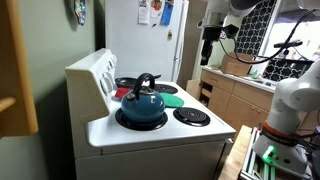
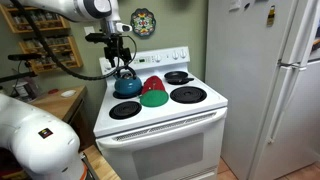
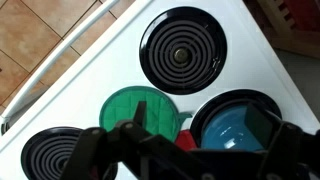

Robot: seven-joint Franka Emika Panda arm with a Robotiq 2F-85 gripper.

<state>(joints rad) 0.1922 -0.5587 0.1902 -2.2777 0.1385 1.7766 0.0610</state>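
A blue kettle (image 1: 142,103) with a black handle stands on a burner of the white stove (image 1: 160,137). My gripper (image 2: 120,60) hangs open in the air well above the kettle (image 2: 126,84) and holds nothing. In the wrist view I look straight down: the kettle is at the lower right, partly hidden behind one dark finger. A green round pot holder (image 3: 118,108) lies beside the kettle, with a red item (image 3: 184,141) half hidden between them. The green pot holder (image 2: 154,98) and the red item (image 2: 152,83) sit mid-stove.
Two other coil burners (image 3: 182,50) are bare. A white fridge (image 2: 270,80) stands close beside the stove. A wooden counter with clutter (image 1: 240,85) is behind, and wooden shelves (image 2: 50,42) stand by the arm. The stove's control panel (image 2: 160,57) rises at the back.
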